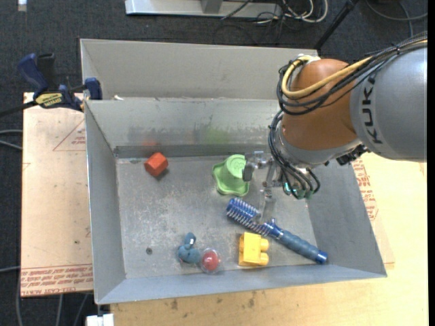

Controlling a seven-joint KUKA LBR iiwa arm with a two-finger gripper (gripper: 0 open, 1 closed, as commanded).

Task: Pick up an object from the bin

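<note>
We have the gripper (pixel 263 178) right of centre | just beside the green cup (pixel 230 174), above the blue brush (pixel 275 231) | grip: we cannot tell

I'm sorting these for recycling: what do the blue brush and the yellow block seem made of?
The blue brush is likely hard plastic: evenly coloured, smooth handle, rows of bristles at its head. The yellow block is probably moulded plastic: uniform bright colour, brick-like shape, though foam cannot be ruled out.
</note>
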